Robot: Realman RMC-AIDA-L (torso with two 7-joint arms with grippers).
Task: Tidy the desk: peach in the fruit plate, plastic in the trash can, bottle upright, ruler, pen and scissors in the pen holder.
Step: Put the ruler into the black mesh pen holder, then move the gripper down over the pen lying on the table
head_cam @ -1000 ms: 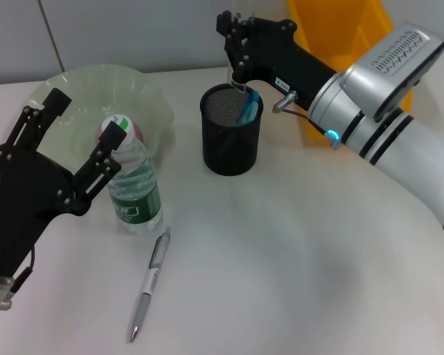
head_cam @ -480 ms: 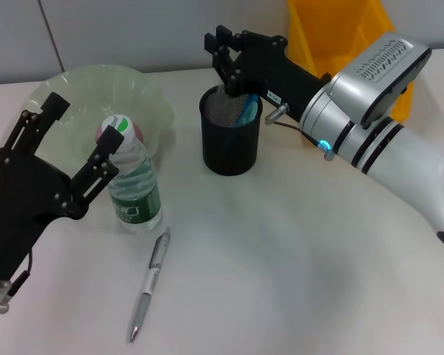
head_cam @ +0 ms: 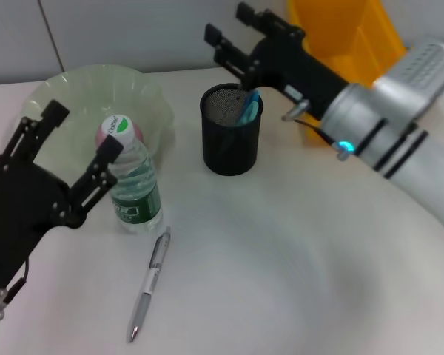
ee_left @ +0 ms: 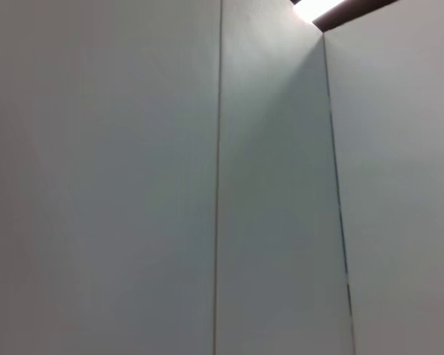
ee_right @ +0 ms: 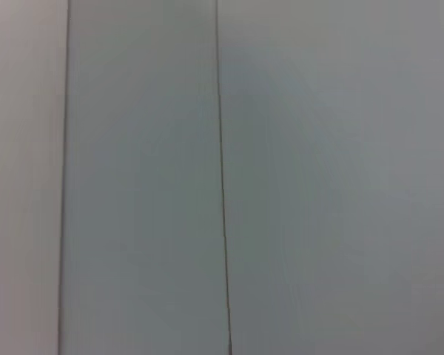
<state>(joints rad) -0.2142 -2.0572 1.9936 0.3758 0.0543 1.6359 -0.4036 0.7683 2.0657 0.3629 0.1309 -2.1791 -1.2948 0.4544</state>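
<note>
Head view, white desk point(head_cam: 296, 281). Right gripper point(head_cam: 231, 32) sits at upper centre of the frame, above and just behind the black mesh pen holder point(head_cam: 231, 140); its fingers stand spread, open, holding nothing. A blue-handled item, probably the scissors point(head_cam: 249, 107), stands inside the holder, leaning against its right rim. A clear ruler is also in there.

Left gripper point(head_cam: 81, 137) occupies the left of the frame, fingers spread wide, empty. One fingertip lies next to the cap of the bottle point(head_cam: 133, 188); contact cannot be told.

The bottle stands upright at centre left, green label, white cap, just in front of the fruit plate point(head_cam: 74, 92). The plate is a pale green translucent bowl at upper left. A pink rounded thing, likely the peach point(head_cam: 103, 133), shows inside it, mostly hidden behind the bottle cap.

The pen point(head_cam: 149, 285), silver, lies flat on the desk at lower centre left, below the bottle and apart from it, tip toward the bottom edge of the frame.

A yellow bin point(head_cam: 348, 44) stands at upper right, behind the right arm.

Both wrist views show only pale wall panels with vertical seams.
</note>
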